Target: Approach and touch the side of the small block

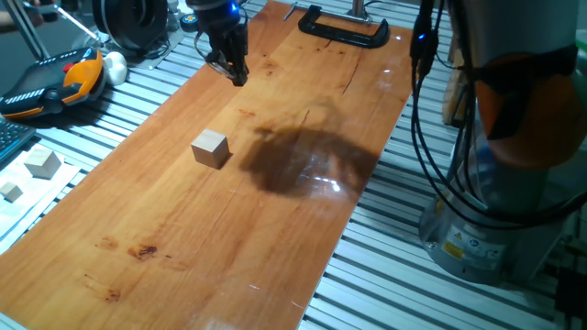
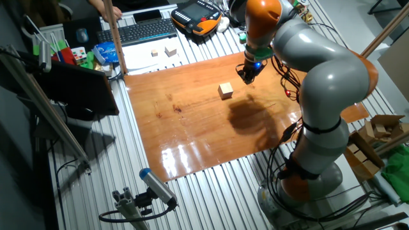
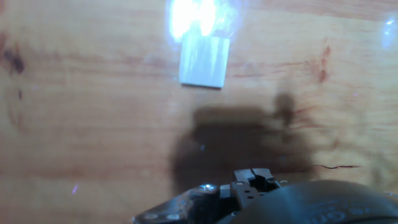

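Observation:
The small block point(image 1: 211, 148), a plain light-tan wooden cube, rests on the wooden board point(image 1: 183, 247) left of a dark shadow. It also shows in the other fixed view point(image 2: 225, 90) and, washed out by glare, near the top of the hand view point(image 3: 204, 60). My gripper point(image 1: 233, 71) hangs high above the board's far end, well beyond the block and apart from it. Its fingers point(image 3: 252, 178) sit together with nothing between them. In the other fixed view the gripper point(image 2: 248, 76) is to the right of the block.
A black clamp point(image 1: 344, 27) lies on the board's far edge. An orange-black teach pendant point(image 1: 55, 82) and two pale cubes point(image 1: 41, 163) sit on the slatted table to the left. The robot base point(image 1: 495, 211) and cables stand at the right.

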Robot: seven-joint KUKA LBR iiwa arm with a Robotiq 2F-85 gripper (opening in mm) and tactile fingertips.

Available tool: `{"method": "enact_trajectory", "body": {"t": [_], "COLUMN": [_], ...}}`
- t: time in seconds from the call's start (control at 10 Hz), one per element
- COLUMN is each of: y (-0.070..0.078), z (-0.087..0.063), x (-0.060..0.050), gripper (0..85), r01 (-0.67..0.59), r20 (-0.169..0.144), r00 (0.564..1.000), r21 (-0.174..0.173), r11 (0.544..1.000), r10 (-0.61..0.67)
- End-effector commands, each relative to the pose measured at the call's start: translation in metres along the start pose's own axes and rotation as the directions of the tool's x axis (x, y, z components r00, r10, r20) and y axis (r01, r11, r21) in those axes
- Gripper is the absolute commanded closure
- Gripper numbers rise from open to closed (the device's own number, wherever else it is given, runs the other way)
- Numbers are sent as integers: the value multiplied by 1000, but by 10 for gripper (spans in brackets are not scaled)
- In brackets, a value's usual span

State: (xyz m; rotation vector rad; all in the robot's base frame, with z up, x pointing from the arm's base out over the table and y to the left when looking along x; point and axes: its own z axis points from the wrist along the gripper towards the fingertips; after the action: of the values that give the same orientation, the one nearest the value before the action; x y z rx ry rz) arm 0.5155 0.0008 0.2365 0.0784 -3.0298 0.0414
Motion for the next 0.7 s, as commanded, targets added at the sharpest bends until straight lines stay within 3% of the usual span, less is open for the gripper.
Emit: {"method": "enact_trajectory", "body": {"t": [0.0,0.3,0.4,0.6], "y": [0,0,-4,-19], "z": [0,0,2,14], "x": [0,0,-4,-24], "gripper": [843,843,843,843], "r01": [-24,-17,-9,16], "r20": [3,8,10,14], "r00": [1000,1000,1000,1000], "r21": [-8,-20,-20,-11], "r11": [1000,1000,1000,1000], "r10": [24,17,9,-16]}}
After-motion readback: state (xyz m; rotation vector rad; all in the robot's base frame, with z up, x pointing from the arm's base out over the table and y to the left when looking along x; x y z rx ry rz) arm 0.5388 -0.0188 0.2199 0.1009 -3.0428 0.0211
